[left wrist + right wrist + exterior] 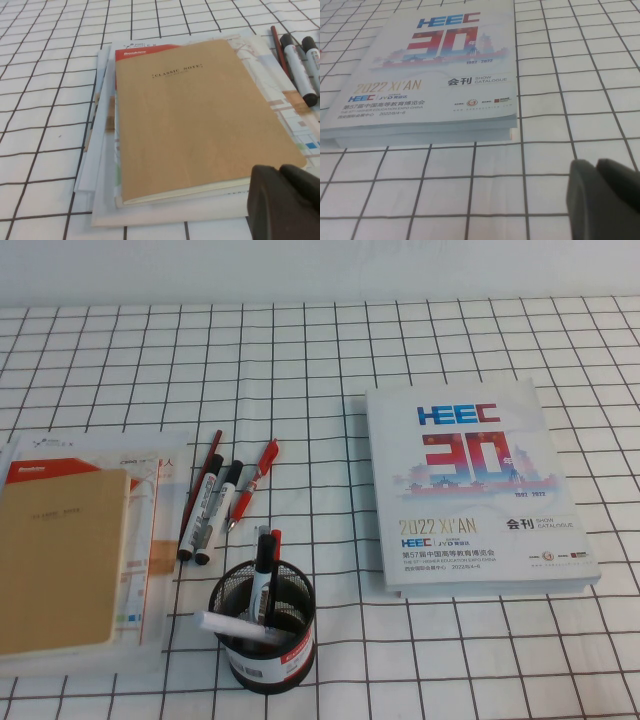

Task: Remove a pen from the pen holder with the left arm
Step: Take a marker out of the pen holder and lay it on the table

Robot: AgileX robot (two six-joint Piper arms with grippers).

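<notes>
A black mesh pen holder [262, 640] stands near the table's front edge in the high view. In it are a black-capped marker [263, 575], a red pen [276, 543] and a white marker [240, 627] leaning across the rim. Neither arm shows in the high view. In the left wrist view, my left gripper [281, 172] is shut and empty, hovering by the near corner of a tan notebook [200, 115]. My right gripper [597, 165] is also shut and empty, over bare tablecloth near a white catalogue [430, 75].
Several loose markers and red pens [215, 505] lie on the checked cloth behind the holder. The tan notebook [60, 560] rests on a stack of papers at the left. The white catalogue [470, 485] lies at the right.
</notes>
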